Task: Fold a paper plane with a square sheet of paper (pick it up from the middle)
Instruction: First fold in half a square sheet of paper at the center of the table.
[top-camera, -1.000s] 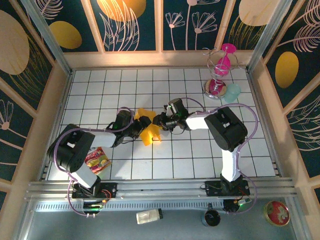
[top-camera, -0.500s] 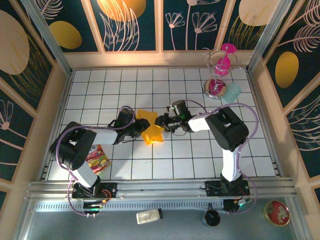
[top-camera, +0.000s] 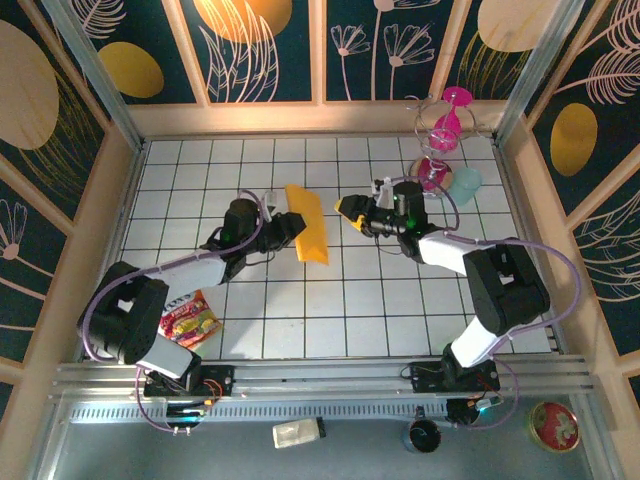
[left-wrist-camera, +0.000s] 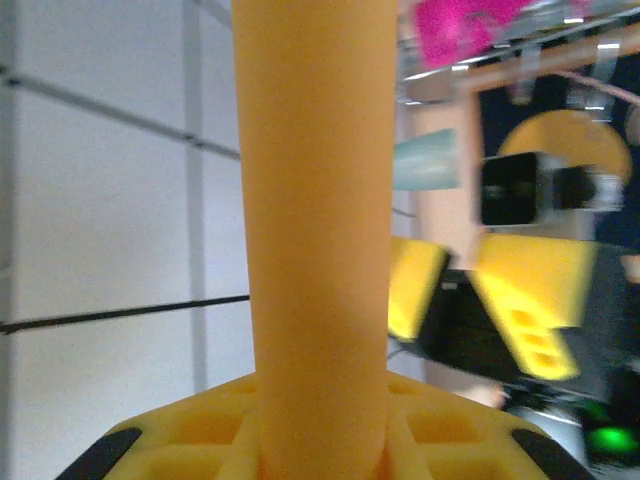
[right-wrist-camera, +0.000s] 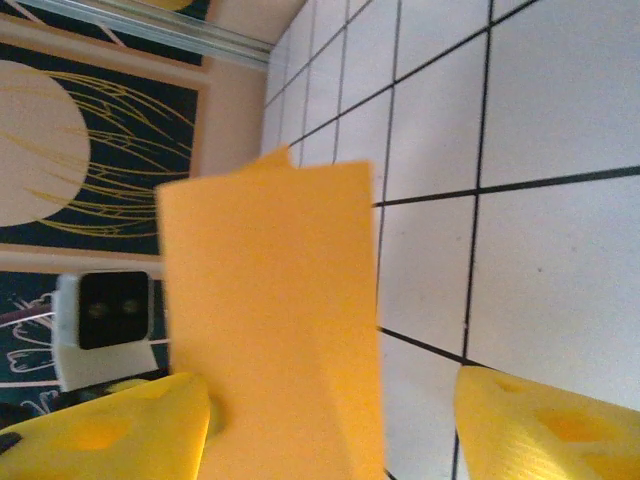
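The square sheet of paper (top-camera: 307, 224) is orange-yellow and folded into a narrow long shape, held off the tiled floor left of centre. My left gripper (top-camera: 283, 227) is shut on its left edge. In the left wrist view the paper (left-wrist-camera: 318, 200) rises as a tall strip straight out of the closed left gripper (left-wrist-camera: 320, 425). My right gripper (top-camera: 352, 209) is open, a little to the right of the paper and apart from it. In the right wrist view the paper (right-wrist-camera: 268, 310) hangs in front of the spread right gripper (right-wrist-camera: 330, 400), close to the left finger (right-wrist-camera: 110, 430).
A red-yellow snack packet (top-camera: 193, 320) lies beside the left arm's base. A pink glass in a wire stand (top-camera: 440, 140) and a teal piece (top-camera: 465, 183) sit at the back right. Wooden walls ring the white tiled floor (top-camera: 300, 320).
The right gripper has let go of the paper and drawn back to the right. The left gripper has carried the paper up and toward the back; it now looks long and narrow.
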